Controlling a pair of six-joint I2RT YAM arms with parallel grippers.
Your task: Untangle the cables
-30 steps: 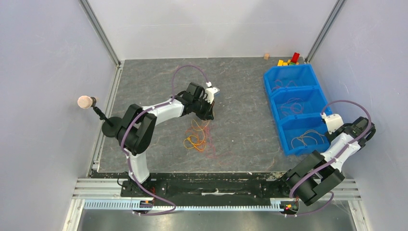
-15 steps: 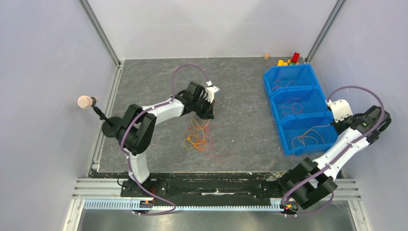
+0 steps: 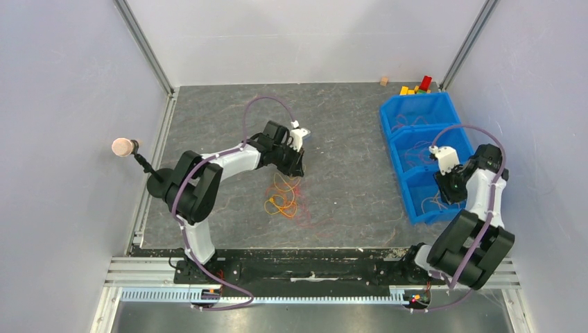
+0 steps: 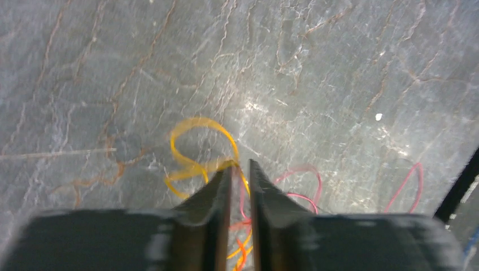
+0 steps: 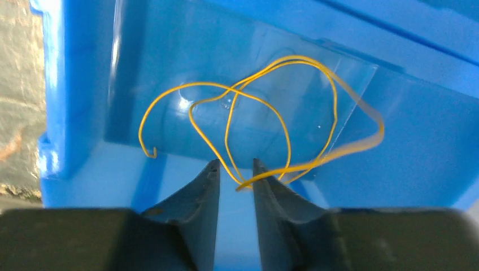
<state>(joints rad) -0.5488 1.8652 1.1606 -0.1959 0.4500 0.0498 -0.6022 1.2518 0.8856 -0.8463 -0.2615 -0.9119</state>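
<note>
From above, the left gripper (image 3: 299, 169) hangs over the cables (image 3: 283, 198), a curly orange and red pile on the table (image 3: 347, 139), likely to pull one free. Its wrist view shows the jaws a little apart around an orange loop (image 4: 197, 119), not squeezing it. In the right wrist view, the right gripper (image 5: 234, 164), also a little apart, hangs over a thin yellow cable (image 5: 197, 84) in the blue bin (image 5: 79, 84), probably where sorted ones go.

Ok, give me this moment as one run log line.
left fingers narrowly apart at yellow loop on table | right fingers narrowly apart at yellow cable in blue bin | tangle not yet undone
</note>
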